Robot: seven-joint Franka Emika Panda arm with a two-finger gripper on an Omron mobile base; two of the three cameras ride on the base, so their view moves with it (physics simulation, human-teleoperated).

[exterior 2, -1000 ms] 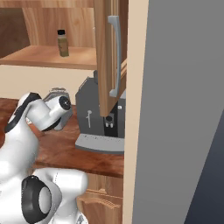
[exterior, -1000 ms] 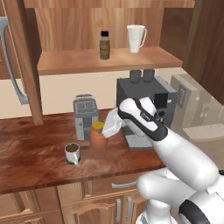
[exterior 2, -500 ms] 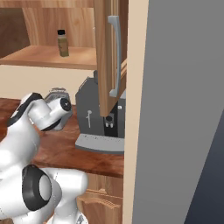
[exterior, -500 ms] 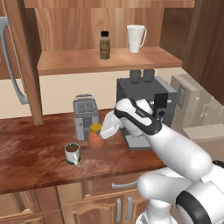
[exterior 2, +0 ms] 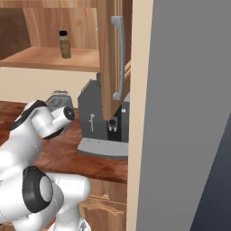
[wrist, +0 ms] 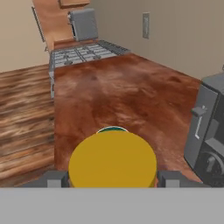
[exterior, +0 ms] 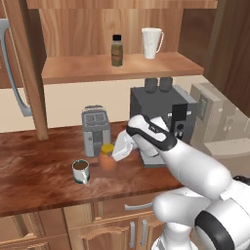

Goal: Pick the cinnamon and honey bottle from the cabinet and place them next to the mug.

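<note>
The honey bottle (exterior: 108, 157), an orange jar with a yellow lid (wrist: 113, 159), is held just over the wooden counter, with my gripper (exterior: 116, 152) shut on it. In the hand view, one dark fingertip (wrist: 56, 179) shows on each side of the lid. The mug (exterior: 80, 171), white with a dark inside, stands on the counter a little left of and in front of the jar. The cinnamon (exterior: 116, 50), a slim bottle with a black cap, stands on the shelf of the cabinet (exterior: 73, 73); it is also in the right base view (exterior 2: 65, 44).
A tall white cup (exterior: 151, 43) stands right of the cinnamon on the shelf. A grey toaster (exterior: 95, 129) sits behind the jar and a dark coffee machine (exterior: 163, 117) to its right. An open cabinet door (exterior 2: 113, 58) hangs over the counter. A stove (wrist: 83, 52) lies further along the counter.
My arm has shifted slightly left and down, bringing the honey bottle a little lower toward the counter beside the mug. The grip is unchanged.
</note>
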